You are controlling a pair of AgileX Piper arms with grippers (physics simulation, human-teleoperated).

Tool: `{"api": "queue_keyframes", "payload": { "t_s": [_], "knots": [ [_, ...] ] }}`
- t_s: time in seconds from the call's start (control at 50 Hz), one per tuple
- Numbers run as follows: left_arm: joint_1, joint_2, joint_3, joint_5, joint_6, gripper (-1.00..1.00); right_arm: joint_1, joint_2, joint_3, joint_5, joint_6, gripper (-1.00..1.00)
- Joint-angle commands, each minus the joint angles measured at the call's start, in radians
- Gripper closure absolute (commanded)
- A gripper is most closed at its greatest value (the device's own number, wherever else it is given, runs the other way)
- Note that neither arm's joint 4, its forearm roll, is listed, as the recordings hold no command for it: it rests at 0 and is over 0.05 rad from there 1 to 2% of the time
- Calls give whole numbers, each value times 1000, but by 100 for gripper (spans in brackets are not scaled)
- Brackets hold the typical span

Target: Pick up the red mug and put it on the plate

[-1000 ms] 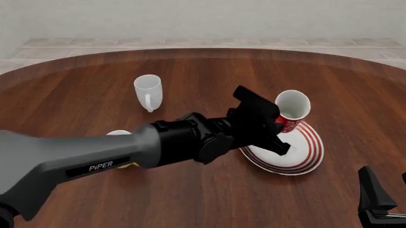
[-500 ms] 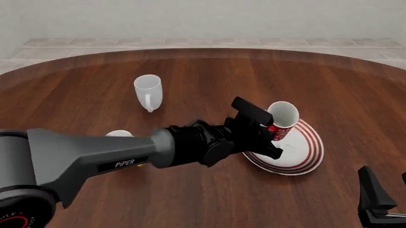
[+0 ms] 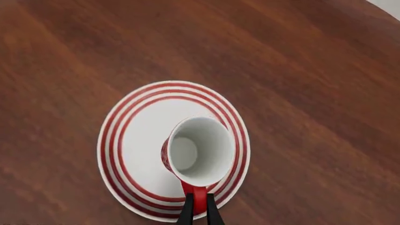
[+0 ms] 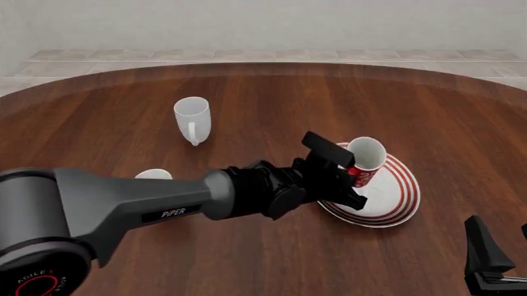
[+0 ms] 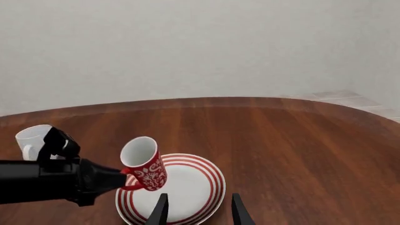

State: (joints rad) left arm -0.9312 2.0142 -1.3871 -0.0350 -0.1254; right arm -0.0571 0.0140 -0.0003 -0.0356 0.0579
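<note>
Red mug (image 4: pixel 363 161) tilted over plate (image 4: pixel 397 200) centre on wood table (image 4: pixel 263 98), handle pinched in left end effector (image 3: pixel 197 216) from 9 o'clock; right end effector (image 5: pixel 196 208) wide, at 5 o'clock.

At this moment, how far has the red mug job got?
Done: the red mug is picked up, the left gripper pinching its handle.

In hand: it hangs tilted over the plate; whether its base touches the plate cannot be told.

Left: setting it down upright and releasing.

The right gripper is open and holds nothing; the white mug stands apart on the table.
</note>
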Motion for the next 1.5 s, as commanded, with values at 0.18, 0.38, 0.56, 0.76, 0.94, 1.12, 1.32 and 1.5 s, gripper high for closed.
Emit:
{"api": "queue_keyframes", "payload": {
  "t_s": [0.18, 0.38, 0.56, 0.76, 0.94, 1.12, 1.32, 1.5],
  "knots": [
    [-3, 36, -27, -4, -21, 100, 0, 13, 0, -9, -1, -100],
    [-5, 66, -45, -7, -43, 100, -2, 18, 0, -14, 1, -100],
    [-14, 95, -70, -10, -52, 100, -2, 11, 0, -8, -1, -100],
    [-9, 121, -95, -5, -63, 100, 1, 8, 0, -4, -3, -100],
    [-5, 143, -117, 0, -64, 100, 0, 26, 0, -21, -3, -100],
    [5, 156, -133, 6, -61, 100, 2, 36, 0, -29, -4, -100],
    [10, 182, -167, 23, -57, 100, 1, 42, -1, -33, -3, -100],
    [14, 203, -184, 26, -55, 100, -2, 51, -1, -42, 1, -100]
  ]
}}
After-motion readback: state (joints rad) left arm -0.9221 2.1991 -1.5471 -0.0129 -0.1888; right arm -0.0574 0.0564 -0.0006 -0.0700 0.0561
